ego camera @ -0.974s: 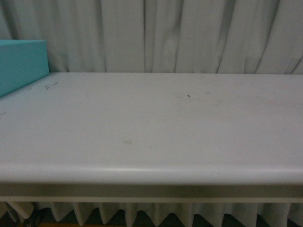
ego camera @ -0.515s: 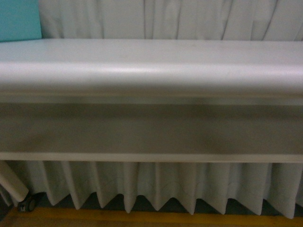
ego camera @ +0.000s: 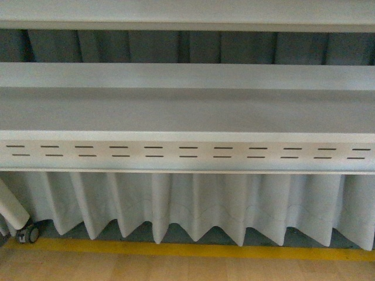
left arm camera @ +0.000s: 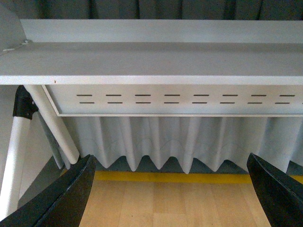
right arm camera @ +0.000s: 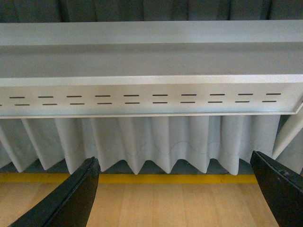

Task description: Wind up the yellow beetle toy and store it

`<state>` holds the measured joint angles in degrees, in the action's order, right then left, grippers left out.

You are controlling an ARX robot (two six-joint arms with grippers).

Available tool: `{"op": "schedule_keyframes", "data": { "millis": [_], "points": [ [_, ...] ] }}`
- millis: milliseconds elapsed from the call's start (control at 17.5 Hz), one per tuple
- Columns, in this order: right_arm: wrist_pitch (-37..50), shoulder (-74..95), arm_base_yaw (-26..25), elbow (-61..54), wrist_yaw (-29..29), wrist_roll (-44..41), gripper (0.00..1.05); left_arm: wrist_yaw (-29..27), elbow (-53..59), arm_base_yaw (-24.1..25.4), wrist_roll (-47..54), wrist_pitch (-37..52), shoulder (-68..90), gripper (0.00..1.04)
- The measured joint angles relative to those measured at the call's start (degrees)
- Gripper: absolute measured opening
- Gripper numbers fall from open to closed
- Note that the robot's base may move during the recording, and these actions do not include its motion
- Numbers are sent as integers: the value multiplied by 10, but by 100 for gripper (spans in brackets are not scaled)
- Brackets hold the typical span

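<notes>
Wrist views: left hand (left arm camera: 173, 189) and right hand (right arm camera: 175, 189) both spread wide, empty, below slotted table rail (ego camera: 187, 152).

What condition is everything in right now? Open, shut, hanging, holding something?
Left tool: open, holding nothing.
Right tool: open, holding nothing.
Shelf: level, nothing visible on it.
Slotted panel: fixed under the shelf's front edge.
Curtain: hanging in pleats, hem just above the floor.
Caster: resting on the floor.
Yellow beetle toy: not in any view.
</notes>
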<state>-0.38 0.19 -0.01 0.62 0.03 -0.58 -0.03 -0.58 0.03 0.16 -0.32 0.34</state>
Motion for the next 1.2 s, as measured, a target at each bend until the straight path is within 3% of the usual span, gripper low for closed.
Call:
{"op": "schedule_keyframes", "data": {
  "millis": [1203],
  "points": [
    [1, 0, 0, 0, 0, 0, 98, 0, 0, 0, 0, 1, 0, 98]
  ]
}}
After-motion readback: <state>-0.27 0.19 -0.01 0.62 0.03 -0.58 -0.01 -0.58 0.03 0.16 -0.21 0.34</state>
